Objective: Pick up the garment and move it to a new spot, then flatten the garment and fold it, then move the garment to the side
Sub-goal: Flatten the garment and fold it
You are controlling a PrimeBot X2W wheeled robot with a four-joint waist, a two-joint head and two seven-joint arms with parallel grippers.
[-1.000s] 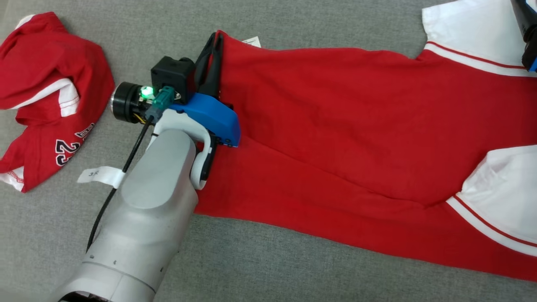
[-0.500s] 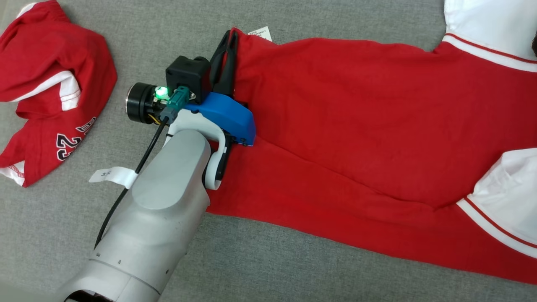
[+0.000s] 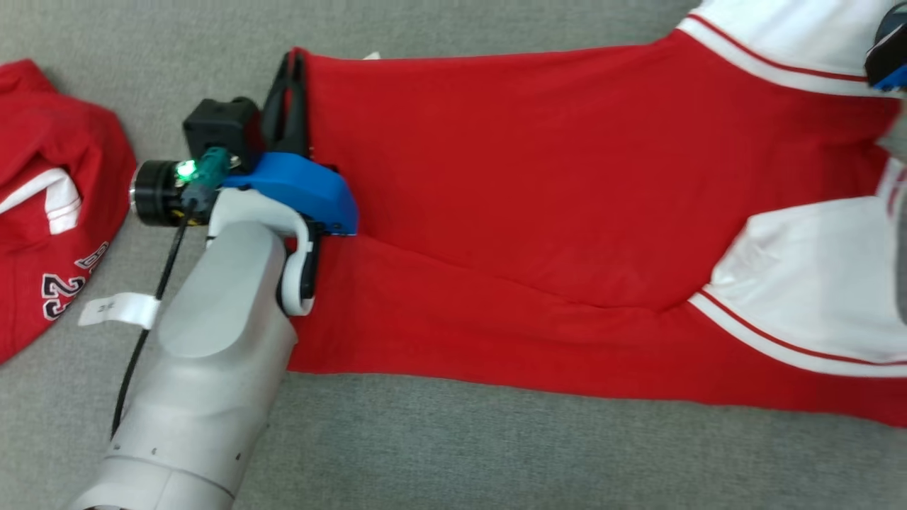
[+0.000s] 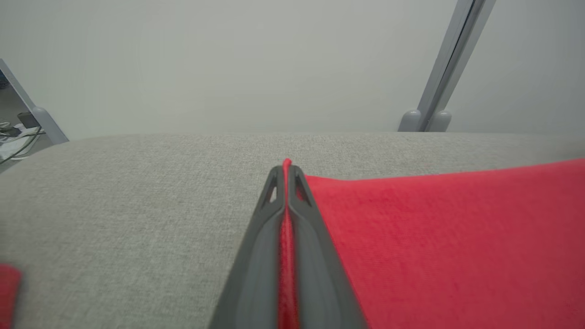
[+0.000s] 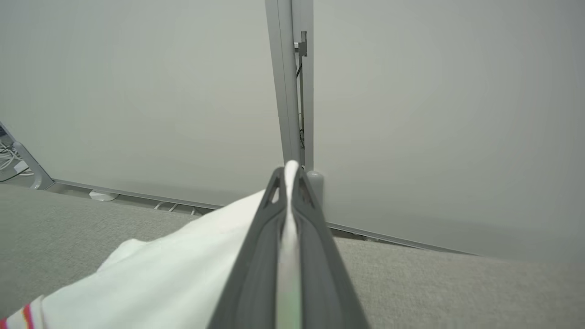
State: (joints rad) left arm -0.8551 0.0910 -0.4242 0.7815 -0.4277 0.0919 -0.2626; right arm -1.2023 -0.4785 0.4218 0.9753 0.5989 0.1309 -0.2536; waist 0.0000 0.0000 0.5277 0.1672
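A red garment (image 3: 531, 212) with white sleeves lies spread on a grey cloth-covered table (image 3: 496, 446). The left gripper (image 3: 292, 58) is the reference point for everything here.

The left gripper's two dark fingers are pressed together and pinch the far corner of the garment's hem. In the left wrist view, a thin red fold runs between the fingers of this gripper (image 4: 286, 172).

The garment's long axis runs straight away from the left gripper, toward the robot's right. The hem is at the gripper end and the sleeves are at the far end. The hem edge drops from the gripper toward the robot. The far edge leaves the gripper in a nearly straight line. A long soft crease crosses the red body on a slant.

The right gripper (image 5: 288, 172) is well apart from the left one, at the sleeve end. Its fingers are closed on white sleeve cloth (image 5: 183, 265).

A second red jersey (image 3: 57, 212) lies crumpled on the other side of the left gripper from the garment, and the two do not touch.

A wide band of bare table lies between the garment's near edge and the robot. A narrower strip shows beyond the far edge.
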